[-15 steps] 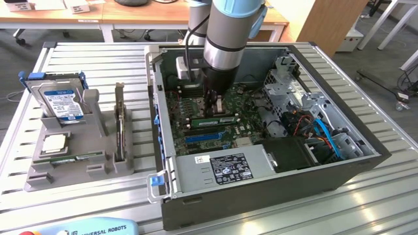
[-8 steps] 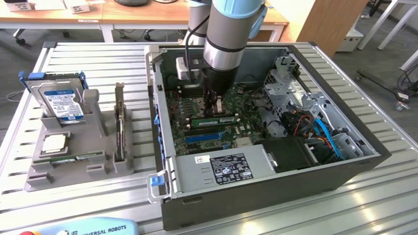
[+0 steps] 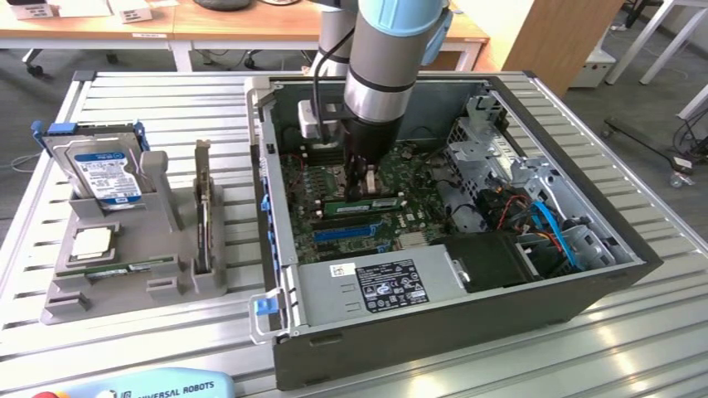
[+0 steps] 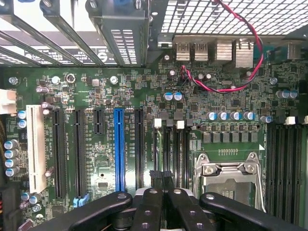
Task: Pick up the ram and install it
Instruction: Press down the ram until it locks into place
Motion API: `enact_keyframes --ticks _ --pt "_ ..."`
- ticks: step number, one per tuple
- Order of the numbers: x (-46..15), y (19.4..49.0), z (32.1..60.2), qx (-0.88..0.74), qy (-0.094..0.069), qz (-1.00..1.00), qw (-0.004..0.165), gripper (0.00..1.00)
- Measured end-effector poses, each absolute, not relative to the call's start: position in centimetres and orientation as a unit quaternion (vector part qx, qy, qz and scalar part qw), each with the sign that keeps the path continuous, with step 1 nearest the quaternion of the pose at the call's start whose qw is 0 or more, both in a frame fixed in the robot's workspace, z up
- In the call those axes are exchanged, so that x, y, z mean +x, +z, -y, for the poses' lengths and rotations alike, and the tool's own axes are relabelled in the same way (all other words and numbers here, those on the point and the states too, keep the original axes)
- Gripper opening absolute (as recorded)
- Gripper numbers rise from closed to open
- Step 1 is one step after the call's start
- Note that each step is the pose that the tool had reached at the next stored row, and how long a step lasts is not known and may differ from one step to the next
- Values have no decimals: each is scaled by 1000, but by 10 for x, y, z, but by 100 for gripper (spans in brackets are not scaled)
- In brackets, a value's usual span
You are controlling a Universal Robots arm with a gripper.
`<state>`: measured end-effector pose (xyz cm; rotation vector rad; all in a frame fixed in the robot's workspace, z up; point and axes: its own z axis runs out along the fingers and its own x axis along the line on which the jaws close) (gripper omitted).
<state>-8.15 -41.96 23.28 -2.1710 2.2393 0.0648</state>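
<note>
The tool (image 4: 163,180) stands pressed together, its fingertips meeting low over the motherboard (image 4: 144,96) inside the computer case (image 3: 575,282). A ram (image 3: 360,201) stick lies in the slots just beside it in the exterior view; whether the tool pinches it cannot be told. Judged from this, a slightly tilted stick could jam or bend in its slot under downward pressure.

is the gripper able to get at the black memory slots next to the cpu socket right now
Probably yes. The gripper hangs inside the open case right over the black memory slots beside the processor socket, and nothing lies across them; the red cable runs further off by the rear ports.
</note>
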Motion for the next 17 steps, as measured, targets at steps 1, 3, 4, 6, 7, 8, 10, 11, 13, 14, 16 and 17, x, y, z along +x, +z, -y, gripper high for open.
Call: enact_keyframes --ticks 1,3,4,6,7,8,10,11,13,14,16,17 --pt "-81 233 420 -696 21 -718 11 10" --pt "-81 233 420 -696 21 -718 11 10" --pt "-81 233 420 -696 21 -718 11 10" --pt "-81 232 420 -696 21 -718 11 10" --pt "-81 231 420 -696 21 -718 11 10" --pt "-81 231 420 -696 21 -718 11 10" --pt "-81 231 420 -696 21 -718 11 10" --pt "-81 231 420 -696 21 -718 11 10" --pt "-81 229 420 -696 21 -718 11 10" --pt "-81 229 420 -696 21 -718 11 10" --pt "-81 228 420 -696 21 -718 11 10" --pt "-81 228 420 -696 21 -718 11 10"
